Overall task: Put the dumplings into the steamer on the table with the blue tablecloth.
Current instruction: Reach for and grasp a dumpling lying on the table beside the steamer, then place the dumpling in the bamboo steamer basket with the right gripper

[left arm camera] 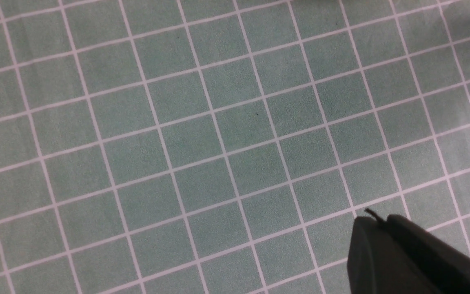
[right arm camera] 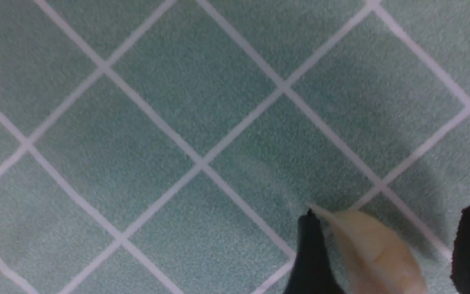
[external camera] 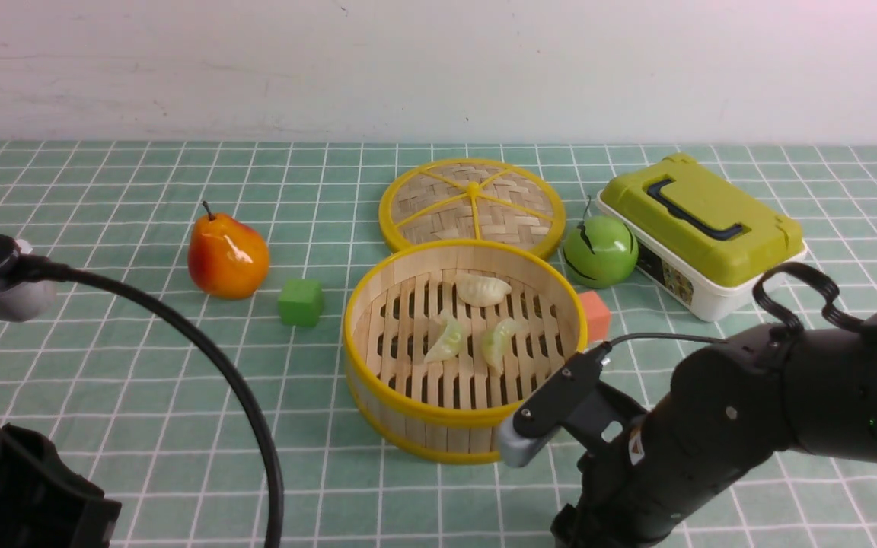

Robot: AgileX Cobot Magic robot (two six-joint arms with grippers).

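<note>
Three dumplings (external camera: 483,289) already lie on the slats of the steamer (external camera: 438,417). The fourth dumpling (right arm camera: 375,253), cream-white, lies on the checked tablecloth (right arm camera: 137,122), hidden in the front view under the right arm (external camera: 712,426) at the steamer's near right. The right gripper (right arm camera: 390,222) straddles it with jaws apart: one finger touches its edge and the other stands clear, so nothing is clamped yet. This looks like the grasp of the last piece. The next move calls for a gentle close, a lift above the yellow rim, and a carry over the bare slats on the steamer's near side. The orange cube (external camera: 597,313) sits just beside the steamer's right rim, near that path. The woven lid (external camera: 473,202) behind the steamer is out of the way. The left gripper (left arm camera: 375,222) is closed and empty, over cloth.
</note>
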